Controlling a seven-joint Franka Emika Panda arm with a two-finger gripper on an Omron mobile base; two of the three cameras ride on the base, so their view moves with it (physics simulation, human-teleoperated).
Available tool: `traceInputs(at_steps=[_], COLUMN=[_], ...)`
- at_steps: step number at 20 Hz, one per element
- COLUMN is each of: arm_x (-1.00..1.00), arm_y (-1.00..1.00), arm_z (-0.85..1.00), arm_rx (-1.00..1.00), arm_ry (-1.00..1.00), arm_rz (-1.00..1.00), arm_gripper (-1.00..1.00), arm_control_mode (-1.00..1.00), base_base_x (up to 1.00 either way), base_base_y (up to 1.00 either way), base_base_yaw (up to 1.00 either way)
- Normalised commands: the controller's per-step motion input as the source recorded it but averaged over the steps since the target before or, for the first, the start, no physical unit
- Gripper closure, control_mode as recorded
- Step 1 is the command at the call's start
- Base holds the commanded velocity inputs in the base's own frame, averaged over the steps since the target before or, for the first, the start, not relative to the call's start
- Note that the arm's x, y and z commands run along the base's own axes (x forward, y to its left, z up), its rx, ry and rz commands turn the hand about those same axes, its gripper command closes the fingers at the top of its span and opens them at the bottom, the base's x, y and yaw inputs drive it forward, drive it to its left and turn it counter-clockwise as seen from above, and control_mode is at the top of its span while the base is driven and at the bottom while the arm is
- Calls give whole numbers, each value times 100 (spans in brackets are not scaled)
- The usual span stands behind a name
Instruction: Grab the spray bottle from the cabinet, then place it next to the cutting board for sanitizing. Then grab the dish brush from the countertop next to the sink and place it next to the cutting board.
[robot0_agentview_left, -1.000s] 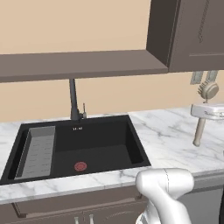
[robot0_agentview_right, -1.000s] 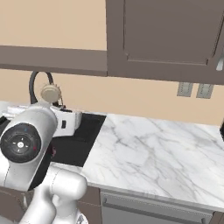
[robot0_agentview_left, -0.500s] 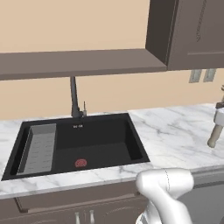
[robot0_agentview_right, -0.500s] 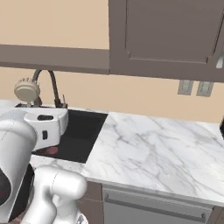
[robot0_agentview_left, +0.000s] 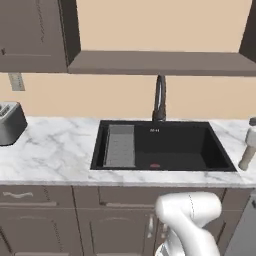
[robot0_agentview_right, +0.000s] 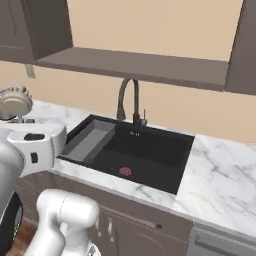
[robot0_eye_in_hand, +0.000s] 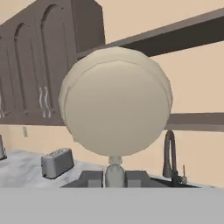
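Here the gripper (robot0_eye_in_hand: 115, 177) is pinching the dish brush (robot0_eye_in_hand: 115, 101), its round head looming at frame center, with the sink (robot0_agentview_left: 165, 146) sitting lower right.

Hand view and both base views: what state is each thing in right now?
Cream round-headed dish brush: held, head up, off the counter.
Two-finger gripper: shut on the brush handle.
Tall dark faucet: no water running.
Black sunken sink: no water, grey ribbed rack inside.
Dark panelled cabinet doors: closed.

dish brush (robot0_eye_in_hand: 114, 101) head up close above the gripper's fingertips, its handle cut short, perhaps gripped
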Motion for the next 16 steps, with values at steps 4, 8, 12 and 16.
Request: traceInputs(at_steps=[4,8,12,16], arm_x=[0,0,0,0], arm_y=[0,0,0,0], arm_z=[0,0,0,0], arm_rx=[0,0,0,0], arm_ry=[0,0,0,0], arm_rz=[0,0,0,0], arm_gripper=[100,100,100,100], arm_control_mode=[100,100,100,100], base_base_x=[0,0,0,0], base_base_y=[7,0,0,0], base_base_yaw=[100,100,100,100])
